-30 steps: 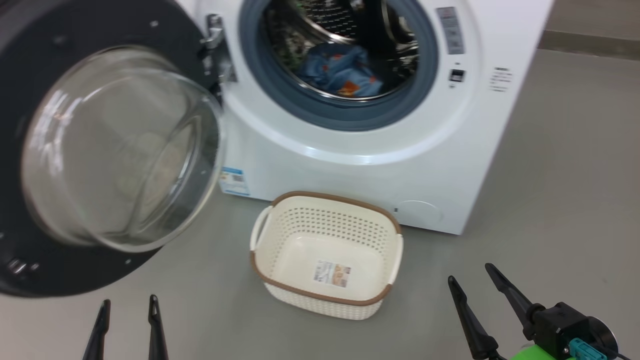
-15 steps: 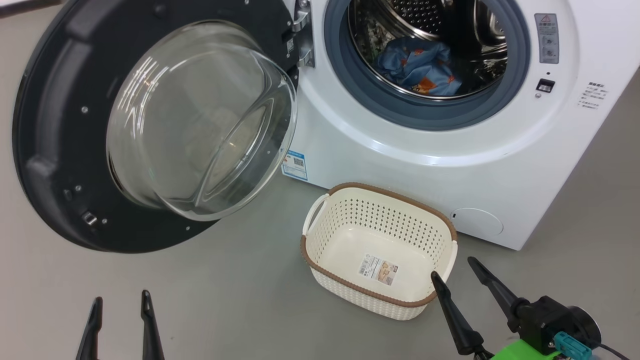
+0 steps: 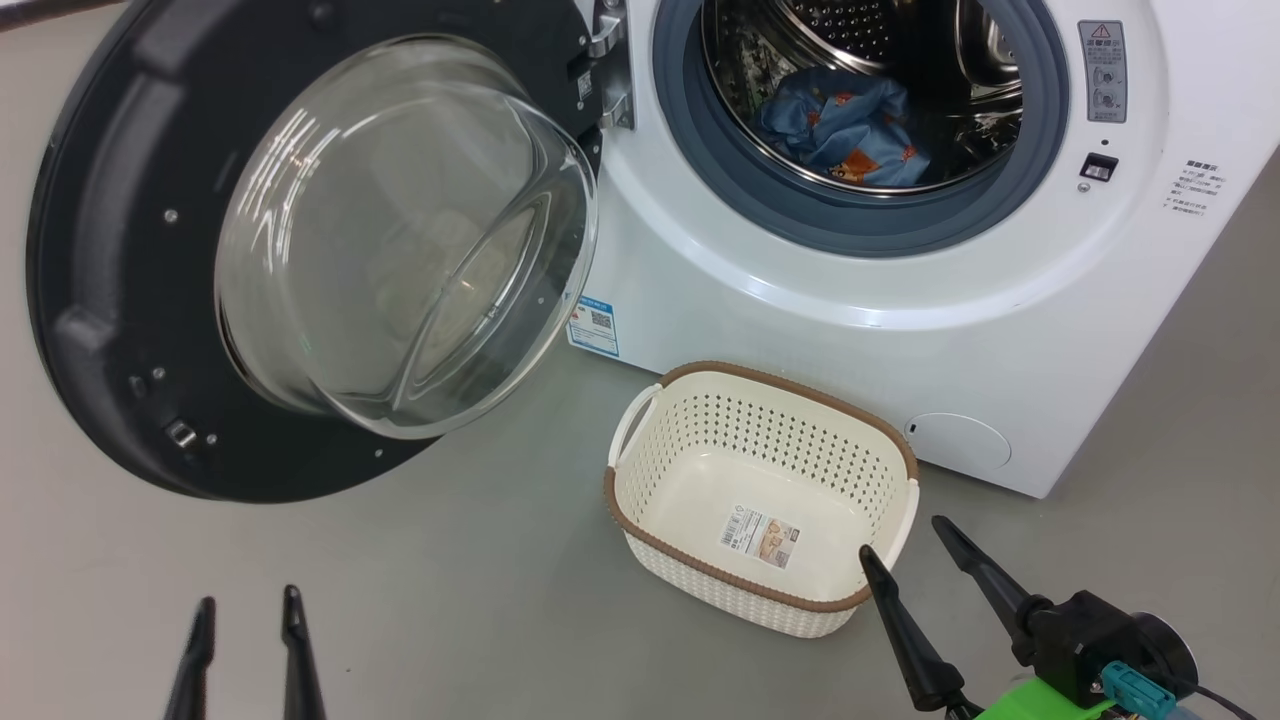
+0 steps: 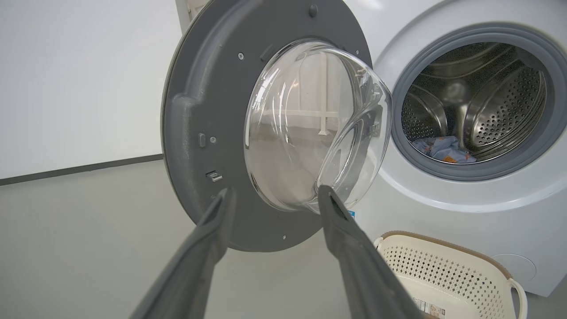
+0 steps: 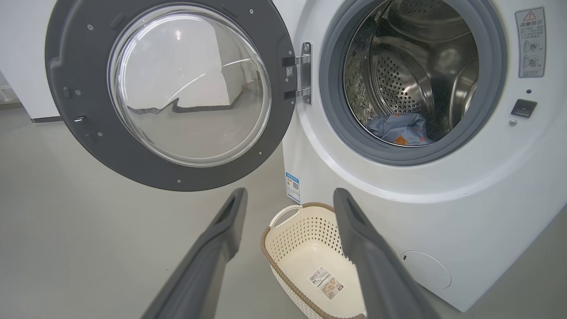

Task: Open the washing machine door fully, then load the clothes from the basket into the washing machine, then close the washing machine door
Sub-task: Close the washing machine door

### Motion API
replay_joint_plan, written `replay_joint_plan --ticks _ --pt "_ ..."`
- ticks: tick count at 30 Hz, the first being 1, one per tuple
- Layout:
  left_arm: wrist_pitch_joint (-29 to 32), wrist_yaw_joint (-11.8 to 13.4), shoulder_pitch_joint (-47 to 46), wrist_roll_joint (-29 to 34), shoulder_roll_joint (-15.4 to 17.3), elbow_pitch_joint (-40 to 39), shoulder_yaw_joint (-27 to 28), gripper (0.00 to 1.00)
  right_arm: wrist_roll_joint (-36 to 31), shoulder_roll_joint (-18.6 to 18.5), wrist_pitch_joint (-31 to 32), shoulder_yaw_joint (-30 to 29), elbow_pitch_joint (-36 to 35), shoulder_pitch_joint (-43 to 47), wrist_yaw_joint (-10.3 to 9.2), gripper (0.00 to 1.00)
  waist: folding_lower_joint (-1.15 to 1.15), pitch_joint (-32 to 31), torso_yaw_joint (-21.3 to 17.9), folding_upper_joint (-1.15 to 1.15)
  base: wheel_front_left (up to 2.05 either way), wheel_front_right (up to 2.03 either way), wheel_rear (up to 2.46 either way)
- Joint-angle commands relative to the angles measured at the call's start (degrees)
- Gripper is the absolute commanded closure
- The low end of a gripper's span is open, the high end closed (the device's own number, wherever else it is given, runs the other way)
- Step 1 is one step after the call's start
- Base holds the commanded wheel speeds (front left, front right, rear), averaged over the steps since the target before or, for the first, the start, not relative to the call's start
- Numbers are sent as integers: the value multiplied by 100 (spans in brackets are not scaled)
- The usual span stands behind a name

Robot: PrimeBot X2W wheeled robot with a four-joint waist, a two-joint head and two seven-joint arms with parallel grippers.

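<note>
Nearest you, the left gripper (image 3: 249, 598) hangs over bare floor (image 3: 450, 610) with its fingers spread wide and nothing between them. The right gripper (image 3: 903, 537) is just as wide and also empty. In the head view one of its tips overlaps the near right corner of the basket (image 3: 790, 385), and you cannot tell from here whether it touches the rim.

The basket stands on the floor just before the lower front edge of the washing machine (image 3: 800, 340). It holds nothing; its paper label lies bare on the base. So loading looks finished.

Beyond it and to your left, the washing machine door (image 3: 110, 250) is swung wide on its hinge (image 3: 610, 60), its glass bowl facing you. The opening step is done. Farthest in, the clothes (image 3: 845, 125) lie in a heap at the bottom of the drum (image 3: 900, 30), behind the grey-blue seal (image 3: 700, 170) and clear of its lip.

What is left, by my reading, is closing the door. You have open floor between the left gripper and the door's outer edge, so the left arm has the easier approach. Watch the basket's far left handle: the bowl's lower edge hangs near it, though the door seems to ride above the rim. Draw the right fingers back from the basket first
</note>
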Motion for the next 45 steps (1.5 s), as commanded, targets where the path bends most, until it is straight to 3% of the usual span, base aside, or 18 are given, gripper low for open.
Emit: replay_joint_plan --ticks 1,2,9,12,15,19,24,28,33,37,42,43,45 --pt "-68 -44 -142 73 29 -123 243 88 86 -46 -49 119 -131 -232 35 0 0 3 -2 0 0 0 0" --pt "-68 -67 -140 72 25 -110 238 100 86 -45 -50 117 -131 -231 35 0 0 3 -2 0 0 0 0" --pt "-69 -139 -145 103 -25 -91 283 100 93 -48 -49 117 -127 -219 35 0 0 -9 -5 0 0 0 0" --pt "-69 -342 -160 -105 -146 -246 344 100 85 -46 -39 116 -138 -223 35 0 0 -11 -2 0 0 0 0" --pt "-69 -716 -160 -685 -479 -534 554 100 80 -56 -30 122 -140 -230 35 0 0 -17 1 0 0 0 0" --pt "-69 -1484 -104 -1926 -942 -876 975 100 82 -69 -16 132 -141 -240 35 0 0 -19 2 0 0 0 0" --pt "-69 -2508 -119 -4369 -1208 -1304 1445 100 76 -67 0 142 -154 -236 35 0 0 -27 -4 0 0 0 0" --pt "-38 -2775 -206 -5917 -1226 -1753 1798 100 73 -61 0 120 -172 -217 35 0 0 -25 -7 0 0 0 0" --pt "86 -2830 -457 -7087 -904 -2131 2597 100 63 -51 18 104 -219 -201 35 0 0 11 -4 0 0 0 0" --pt "182 -2834 -743 -7600 -559 -2089 3249 100 62 -67 39 96 -257 -212 35 0 0 62 3 0 0 0 0" --pt "552 -2835 -1295 -8262 249 -1336 4124 100 55 -123 92 79 -335 -241 35 0 0 162 12 0 0 0 0" --pt "714 -2812 -1555 -8472 590 -891 4328 100 61 -154 117 75 -357 -260 35 0 0 192 13 0 0 0 0" --pt "860 -2729 -1806 -8628 912 -385 4460 100 72 -194 137 65 -385 -281 35 0 0 233 13 0 0 0 0"
